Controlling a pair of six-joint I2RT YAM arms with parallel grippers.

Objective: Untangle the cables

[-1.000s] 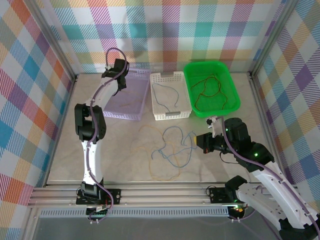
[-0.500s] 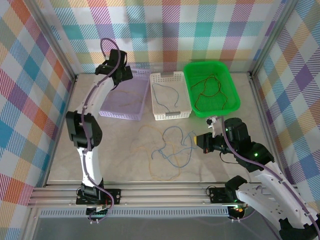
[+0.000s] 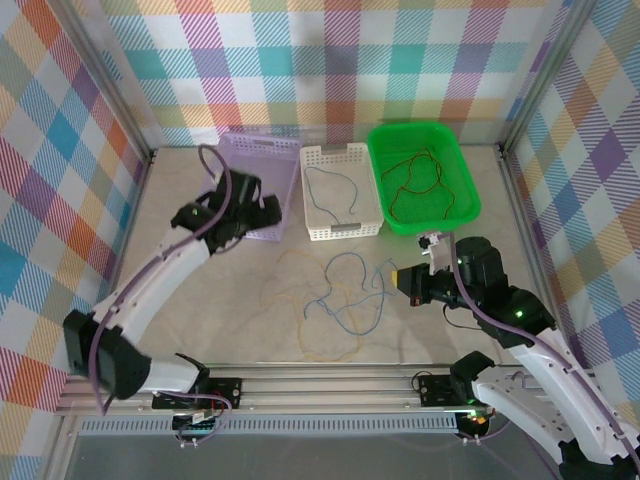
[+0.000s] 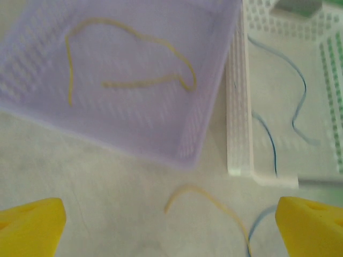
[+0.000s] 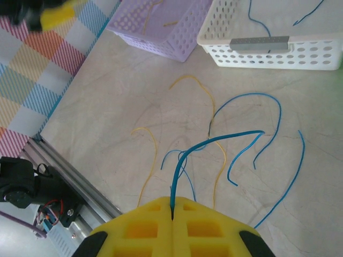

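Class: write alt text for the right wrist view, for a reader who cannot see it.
The right gripper is shut on a blue cable that arcs over the table. More blue and yellow cables lie loose beyond, with a purple basket and a white basket at the top.

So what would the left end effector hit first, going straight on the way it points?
Probably the pale tabletop just short of the lilac perforated plastic basket, beside a thin yellow cable; depth is unclear.

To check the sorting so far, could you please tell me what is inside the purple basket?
One yellow cable lies curled on the floor of the purple basket. From above, the left arm covers its near-left corner, hiding that part.
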